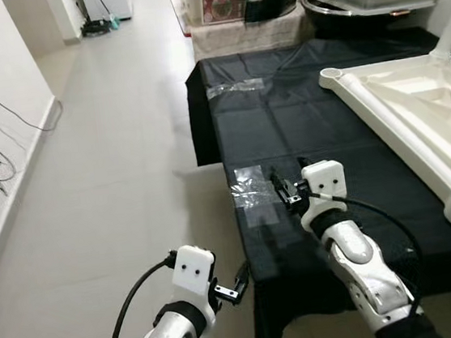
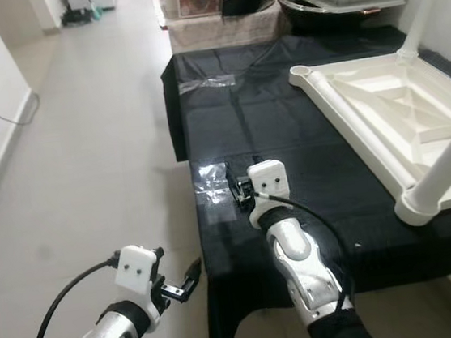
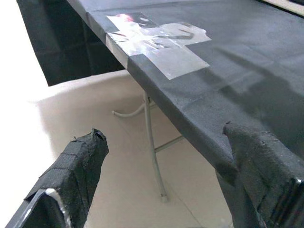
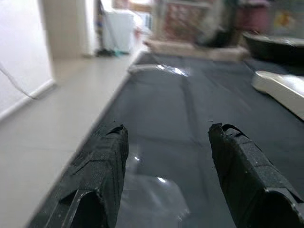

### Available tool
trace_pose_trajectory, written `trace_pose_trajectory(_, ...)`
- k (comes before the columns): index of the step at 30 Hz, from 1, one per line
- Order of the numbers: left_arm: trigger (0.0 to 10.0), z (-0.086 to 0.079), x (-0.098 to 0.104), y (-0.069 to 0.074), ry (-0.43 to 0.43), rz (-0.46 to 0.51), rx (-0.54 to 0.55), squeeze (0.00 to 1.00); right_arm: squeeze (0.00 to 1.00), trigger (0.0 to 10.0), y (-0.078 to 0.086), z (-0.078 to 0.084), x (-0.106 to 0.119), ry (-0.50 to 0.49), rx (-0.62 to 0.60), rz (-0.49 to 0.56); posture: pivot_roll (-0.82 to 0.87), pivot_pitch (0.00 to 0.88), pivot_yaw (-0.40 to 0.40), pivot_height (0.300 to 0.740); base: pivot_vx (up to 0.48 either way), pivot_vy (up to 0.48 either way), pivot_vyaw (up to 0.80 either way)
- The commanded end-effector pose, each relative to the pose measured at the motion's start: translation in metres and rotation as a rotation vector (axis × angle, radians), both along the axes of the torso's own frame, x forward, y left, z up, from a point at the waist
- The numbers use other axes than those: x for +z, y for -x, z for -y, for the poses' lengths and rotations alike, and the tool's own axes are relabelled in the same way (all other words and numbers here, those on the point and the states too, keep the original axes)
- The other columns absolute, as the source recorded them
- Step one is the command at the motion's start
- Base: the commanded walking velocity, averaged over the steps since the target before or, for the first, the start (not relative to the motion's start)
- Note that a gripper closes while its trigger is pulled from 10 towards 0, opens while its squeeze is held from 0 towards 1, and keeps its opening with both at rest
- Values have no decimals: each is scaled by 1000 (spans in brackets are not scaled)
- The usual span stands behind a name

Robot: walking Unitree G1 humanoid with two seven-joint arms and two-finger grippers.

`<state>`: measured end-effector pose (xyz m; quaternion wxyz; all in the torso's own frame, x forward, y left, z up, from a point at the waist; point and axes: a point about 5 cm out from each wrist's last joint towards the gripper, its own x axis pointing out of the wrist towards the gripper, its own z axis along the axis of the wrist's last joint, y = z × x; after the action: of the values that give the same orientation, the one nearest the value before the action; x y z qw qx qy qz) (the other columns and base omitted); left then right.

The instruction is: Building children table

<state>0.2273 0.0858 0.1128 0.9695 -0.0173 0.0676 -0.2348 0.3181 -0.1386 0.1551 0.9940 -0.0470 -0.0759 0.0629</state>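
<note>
Left eye view shows a desk draped in black cloth, standing on a pale tiled floor. On the right side of the desk lies the white children's table, turned upside down so its ribbed underside faces up; one white leg stands fitted in its near corner, and another rises at the far right corner. Two patches of clear tape stick to the cloth, one near the left edge and one farther back.

The right gripper hovers low over the desk near its left edge, just beside the nearer tape patch, well apart from the children's table. Its jaws are released, with a wide gap between the fingers.

The left gripper hangs off the near left corner of the desk, above the floor. Its jaws are also spread and hold nothing; past them the left wrist view shows a thin metal desk leg.
</note>
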Motion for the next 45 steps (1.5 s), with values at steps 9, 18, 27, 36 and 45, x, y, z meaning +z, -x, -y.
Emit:
trace_pose_trajectory(9, 10000, -1, -3, 1, -8, -16, 15, 0, 0, 10000, 4, -4, -6, 26, -6, -18, 101, 104, -71, 740, 239, -211, 0)
trace_pose_trajectory(18, 10000, 0, -7, 0, 16, -39, 17, 0, 0, 10000, -1, 6, -3, -53, -21, -40, 94, 93, -70, 740, 357, -315, 0)
trace_pose_trajectory(27, 10000, 0, -8, 0, 17, -51, 25, 0, 0, 10000, -4, 7, -2, -17, -4, -46, 96, 92, -74, 740, 33, -42, 0)
trace_pose_trajectory(36, 10000, 2, -5, 4, 28, -48, 16, 0, 0, 10000, -43, 71, 25, 121, -311, -80, 93, 118, -84, 740, 0, 0, 0)
trace_pose_trajectory(45, 10000, 6, -1, 7, 35, -42, 7, 0, 0, 10000, -59, 126, 32, 226, -495, -272, 85, 156, -90, 740, 0, 0, 0)
